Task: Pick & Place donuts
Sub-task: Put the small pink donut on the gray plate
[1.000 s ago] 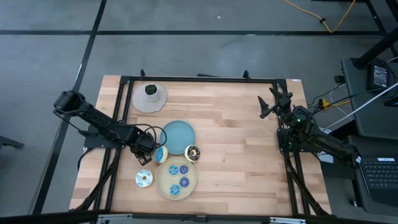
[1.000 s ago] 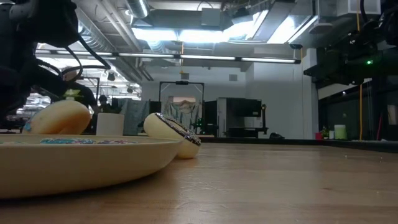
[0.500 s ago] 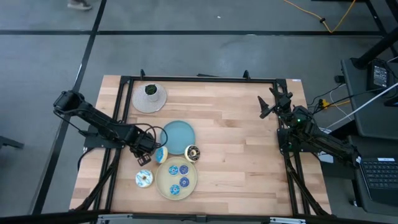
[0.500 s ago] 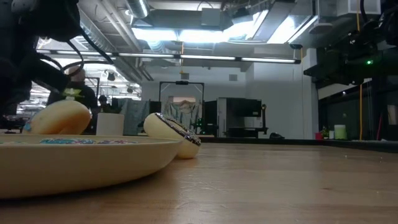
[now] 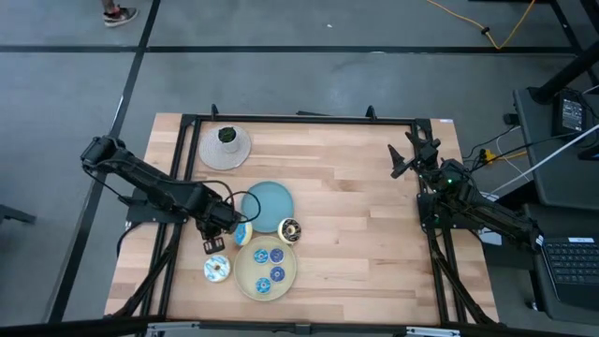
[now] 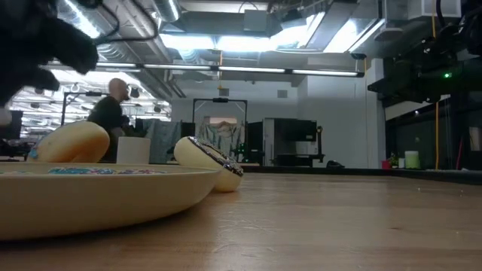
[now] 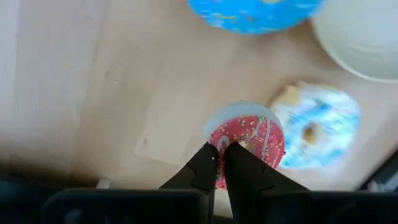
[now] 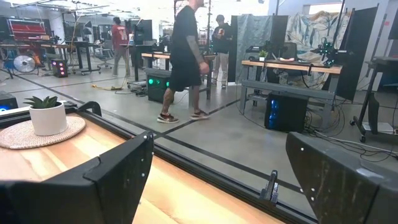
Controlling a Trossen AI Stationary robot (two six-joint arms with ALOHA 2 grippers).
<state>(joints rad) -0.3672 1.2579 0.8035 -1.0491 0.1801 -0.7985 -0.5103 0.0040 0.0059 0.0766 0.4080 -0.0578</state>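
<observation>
Left gripper [image 5: 218,236] sat low at the table's left-front, just left of the beige plate [image 5: 245,278]. In the left wrist view its fingers [image 7: 208,167] were pinched together on the rim of a pink donut [image 7: 247,138], held up off the table. Beside that, a blue-and-white donut [image 7: 317,126] lay flat on the wood; from above the same donut [image 5: 217,269] lay just left of the beige plate. A small pale piece [image 5: 212,246] showed at the gripper; could not tell from above if it was the pink donut.

A blue-and-orange donut [image 5: 243,231] stood between the gripper and the plates, at the blue plate's lower-left edge. Blue plate [image 5: 269,202] sat behind the beige one, the two almost touching. Four small blue donuts [image 5: 270,265] lay on the beige plate. A brown donut [image 5: 289,230] rested at the blue plate's lower-right edge, just above the beige plate. In the low view the beige plate's rim [image 6: 113,188] filled the left foreground, with a donut [image 6: 215,166] tilted on edge beyond it.

A potted plant [image 5: 226,137] stood on a round mat [image 5: 225,150] at the back-left of the table.

Right gripper [image 5: 408,156] waited at the back-right edge of the table, fingers [image 8: 115,174] spread wide and empty. People were walking in the room beyond, seen from the right wrist.
</observation>
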